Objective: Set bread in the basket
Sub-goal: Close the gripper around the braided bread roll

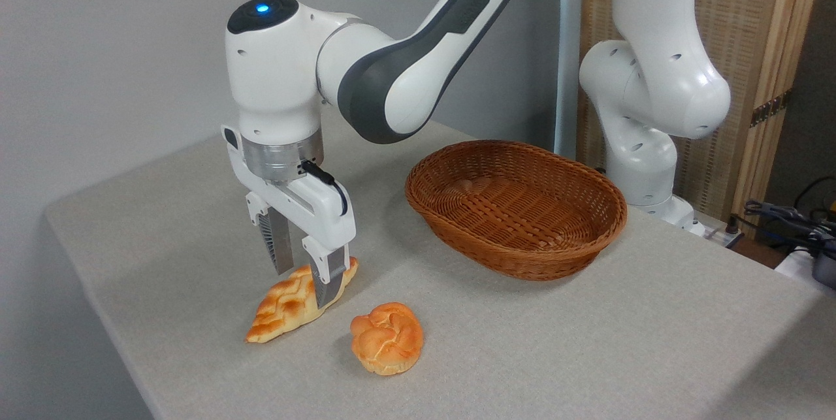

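Grey tabletop (588, 341): fingers (330, 279) straddle the bread (287, 306) over its upper half (not visibly clamped); an off-centre pinch could tip it.

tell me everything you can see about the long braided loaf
The bread is a long, pointed-oval braided loaf, golden with toasted orange-brown patches and a glossy look. It lies flat and diagonal on the grey table, left of the round bun and apart from it. The gripper straddles its upper half, fingers either side; contact is unclear.

On the grey table (588, 355) in front of you lie the braided bread (287, 306), a round orange bun (386, 338) just beside it, and the wicker basket (516, 208) well apart.
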You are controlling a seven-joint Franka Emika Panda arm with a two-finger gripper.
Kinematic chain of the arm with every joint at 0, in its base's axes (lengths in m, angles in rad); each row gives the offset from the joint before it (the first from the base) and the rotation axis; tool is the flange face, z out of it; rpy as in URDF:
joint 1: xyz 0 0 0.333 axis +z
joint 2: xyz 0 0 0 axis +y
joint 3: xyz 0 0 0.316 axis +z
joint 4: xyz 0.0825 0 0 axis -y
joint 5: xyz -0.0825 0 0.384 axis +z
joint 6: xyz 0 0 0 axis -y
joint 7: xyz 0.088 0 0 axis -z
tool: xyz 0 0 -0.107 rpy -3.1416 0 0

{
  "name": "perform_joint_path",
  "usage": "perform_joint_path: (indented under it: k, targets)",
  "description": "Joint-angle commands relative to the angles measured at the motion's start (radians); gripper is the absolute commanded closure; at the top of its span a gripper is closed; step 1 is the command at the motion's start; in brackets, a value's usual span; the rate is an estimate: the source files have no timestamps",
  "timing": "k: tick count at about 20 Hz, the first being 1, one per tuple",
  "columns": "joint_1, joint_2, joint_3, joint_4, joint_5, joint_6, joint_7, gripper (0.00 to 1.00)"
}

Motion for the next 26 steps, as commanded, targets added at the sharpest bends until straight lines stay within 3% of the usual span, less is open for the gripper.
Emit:
perform_joint_path:
  k: [1,11,13,19,26]
  targets:
    - [0.001,-0.008,-0.001,-0.012,-0.022,0.023,-0.014,0.0]
    - [0.001,0.024,-0.003,-0.013,-0.025,0.026,-0.013,0.01]
    - [0.001,0.029,-0.003,-0.013,-0.023,0.026,-0.011,0.07]
    - [0.001,0.029,-0.003,-0.012,-0.023,0.025,-0.002,0.56]
    - [0.001,0.029,-0.004,-0.012,-0.023,0.021,-0.001,0.59]
